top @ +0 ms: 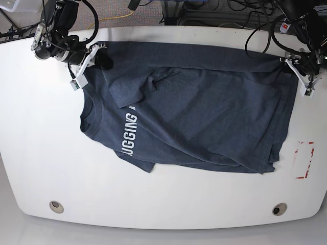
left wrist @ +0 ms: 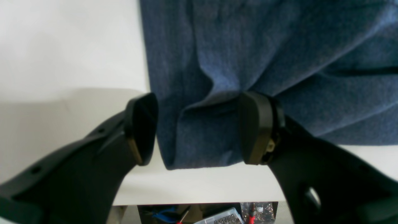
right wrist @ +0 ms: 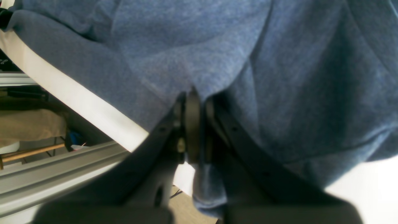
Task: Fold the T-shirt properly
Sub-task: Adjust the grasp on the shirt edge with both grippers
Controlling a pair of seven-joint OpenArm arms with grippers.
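The dark blue T-shirt [top: 204, 117] lies spread and partly folded on the white table [top: 41, 153], with white lettering [top: 130, 135] showing near its left end. My right gripper [right wrist: 192, 96] is shut on a bunch of the T-shirt [right wrist: 199, 46] at its far left corner; in the base view the right gripper [top: 96, 55] sits at the table's back left. My left gripper [left wrist: 198, 119] is open, its fingers [left wrist: 141, 127] on either side of a corner of the T-shirt's hem [left wrist: 202, 146]. In the base view the left gripper [top: 299, 69] is at the shirt's far right corner.
A red outline mark [top: 305, 159] is on the table beside the shirt's right edge. Two round holes [top: 56, 206] [top: 279, 209] sit near the front edge. Cables [top: 219, 10] run behind the table. The table edge [left wrist: 199, 199] lies just under my left gripper.
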